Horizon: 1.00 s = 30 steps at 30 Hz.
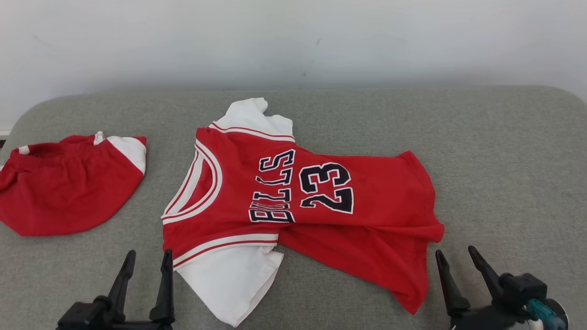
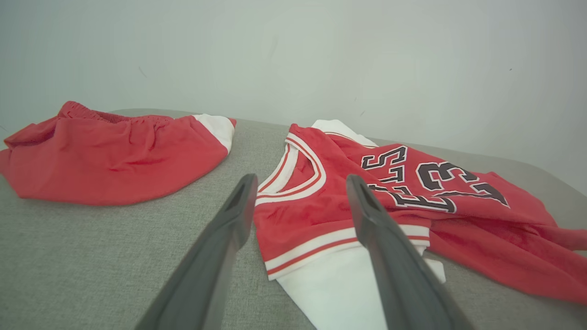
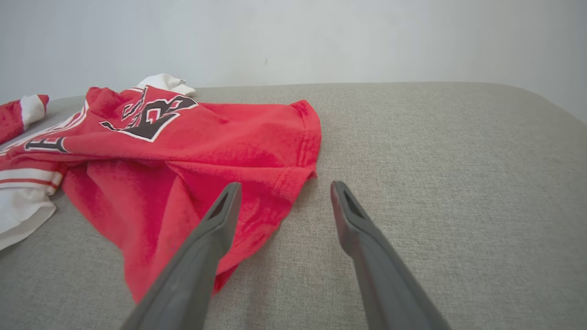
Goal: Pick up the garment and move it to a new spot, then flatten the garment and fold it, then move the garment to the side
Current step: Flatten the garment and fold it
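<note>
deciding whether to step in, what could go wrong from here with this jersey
1. The jersey lies twisted, its lower part doubled under; folding now would likely trap creases.
2. The open left gripper sits by the white sleeve and might pinch one layer only.
3. The red shorts lie close on the left; moving the jersey that way could overlap them.
</note>
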Motion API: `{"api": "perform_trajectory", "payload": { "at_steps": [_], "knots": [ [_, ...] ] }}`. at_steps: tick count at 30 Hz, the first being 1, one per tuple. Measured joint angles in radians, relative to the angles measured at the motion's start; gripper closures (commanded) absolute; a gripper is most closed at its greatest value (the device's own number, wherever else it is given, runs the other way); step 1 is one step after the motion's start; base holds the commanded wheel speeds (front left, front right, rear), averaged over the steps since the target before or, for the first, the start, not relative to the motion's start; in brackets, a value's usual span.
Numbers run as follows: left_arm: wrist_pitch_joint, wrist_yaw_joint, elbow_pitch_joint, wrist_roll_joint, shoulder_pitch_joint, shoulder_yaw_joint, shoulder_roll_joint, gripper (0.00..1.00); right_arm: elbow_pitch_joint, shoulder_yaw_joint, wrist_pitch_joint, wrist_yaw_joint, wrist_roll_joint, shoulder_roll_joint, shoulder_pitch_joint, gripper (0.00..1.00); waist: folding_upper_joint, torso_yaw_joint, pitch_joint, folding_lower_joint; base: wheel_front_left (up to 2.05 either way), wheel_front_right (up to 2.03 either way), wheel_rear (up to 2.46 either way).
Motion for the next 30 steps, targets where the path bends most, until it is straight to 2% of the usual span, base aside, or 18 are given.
{"api": "perform_trajectory", "payload": {
  "at_steps": [14,17,18,23,30],
  "knots": [
    [0.0,0.0,0.007,-0.001,-0.026,-0.011,-0.004,0.0,0.281,0.041,0.062,0.0,0.03,0.022,-0.135,0.0,0.0001,0.065,0.041,0.0001,0.0,0.0,0.0],
    [0.0,0.0,0.008,-0.001,-0.026,-0.007,-0.004,0.0,0.314,0.056,0.049,0.0,0.045,0.024,-0.151,0.96,0.0,0.074,0.043,0.0001,0.0,0.0,0.0],
    [0.0,0.0,0.008,-0.001,-0.026,-0.006,-0.004,0.0,0.32,0.063,0.035,0.0,0.048,0.022,-0.154,1.0,0.0001,0.075,0.041,0.0001,0.0,0.0,0.0],
    [0.0,0.0,0.01,-0.001,-0.021,0.001,-0.005,0.0,0.338,0.083,-0.002,0.0,0.062,0.014,-0.174,1.0,0.0,0.07,0.034,0.0001,0.0,0.0,0.0],
    [0.0,0.0,0.012,-0.001,-0.022,-0.004,-0.011,0.0,0.323,0.099,-0.029,0.0,0.081,-0.057,-0.277,1.0,0.0001,0.058,0.027,0.0001,0.0,0.0,0.0]
  ]
}}
